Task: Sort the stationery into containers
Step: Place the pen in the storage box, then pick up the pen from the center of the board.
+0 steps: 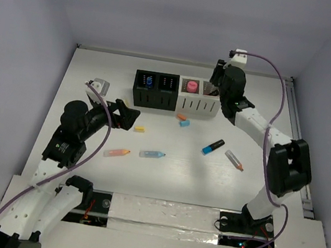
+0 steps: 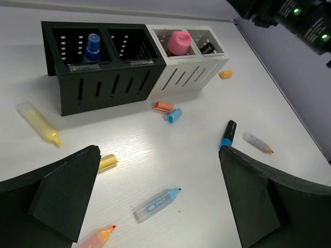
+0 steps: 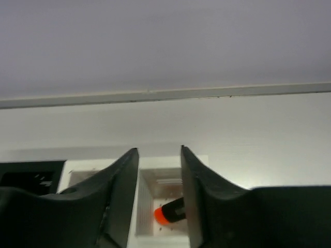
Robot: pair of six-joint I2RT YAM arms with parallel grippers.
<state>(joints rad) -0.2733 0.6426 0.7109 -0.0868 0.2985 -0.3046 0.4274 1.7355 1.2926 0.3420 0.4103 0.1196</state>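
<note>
Right pincer [image 3: 158, 153] sits just above the end white container [image 3: 159, 165], fingers narrowly apart and empty, with an orange-tipped pen [image 3: 169, 212] lying inside beneath. Left pincer [image 2: 158, 155] is wide open over the light-blue pen [image 2: 156, 204].

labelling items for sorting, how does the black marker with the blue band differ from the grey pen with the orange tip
The black marker with the blue band is dark and looks thicker; the grey pen with the orange tip is pale and slimmer. In the top view the marker slants up to the right, the grey pen down to the right. Both lie flat on the white table, apart.
</note>
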